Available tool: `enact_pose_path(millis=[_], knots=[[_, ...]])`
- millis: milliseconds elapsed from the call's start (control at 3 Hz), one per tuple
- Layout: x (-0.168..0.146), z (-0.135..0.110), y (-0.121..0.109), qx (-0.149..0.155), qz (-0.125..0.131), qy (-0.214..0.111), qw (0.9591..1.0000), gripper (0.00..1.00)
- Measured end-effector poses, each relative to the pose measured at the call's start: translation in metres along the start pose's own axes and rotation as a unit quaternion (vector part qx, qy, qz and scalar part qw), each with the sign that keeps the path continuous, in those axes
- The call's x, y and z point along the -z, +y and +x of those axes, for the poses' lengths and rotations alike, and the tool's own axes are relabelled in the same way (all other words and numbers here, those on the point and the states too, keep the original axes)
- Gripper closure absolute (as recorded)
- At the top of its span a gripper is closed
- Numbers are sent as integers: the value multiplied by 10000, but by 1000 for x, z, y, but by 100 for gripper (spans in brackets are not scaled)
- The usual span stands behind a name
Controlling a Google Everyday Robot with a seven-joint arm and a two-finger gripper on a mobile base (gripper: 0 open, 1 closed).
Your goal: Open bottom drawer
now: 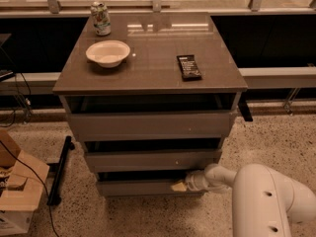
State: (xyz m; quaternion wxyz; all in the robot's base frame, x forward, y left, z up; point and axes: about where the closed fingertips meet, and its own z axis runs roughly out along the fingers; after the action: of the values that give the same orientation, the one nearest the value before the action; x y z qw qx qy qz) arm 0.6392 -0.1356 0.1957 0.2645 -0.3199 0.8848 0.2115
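Bottom drawer [138, 187], contents hidden, has the tool [178, 185] at its top edge, grip unclear.

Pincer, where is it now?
Low in the camera view, right of centre, the pincer is at the top edge of the bottom drawer, below the middle drawer.

cabinet [158, 58], bowl [108, 52], can [100, 19], bar [189, 66], gripper [178, 185] at bottom drawer [138, 187]
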Motion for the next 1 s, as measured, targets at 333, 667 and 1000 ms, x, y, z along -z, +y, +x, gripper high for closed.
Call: enact_pose_path(millis=[333, 667, 1000], knots=[[11, 15, 27, 361, 86, 457, 9983, 63], [11, 44, 61, 347, -144, 707, 9968, 65], [16, 40, 62, 351, -146, 709, 9968, 40]])
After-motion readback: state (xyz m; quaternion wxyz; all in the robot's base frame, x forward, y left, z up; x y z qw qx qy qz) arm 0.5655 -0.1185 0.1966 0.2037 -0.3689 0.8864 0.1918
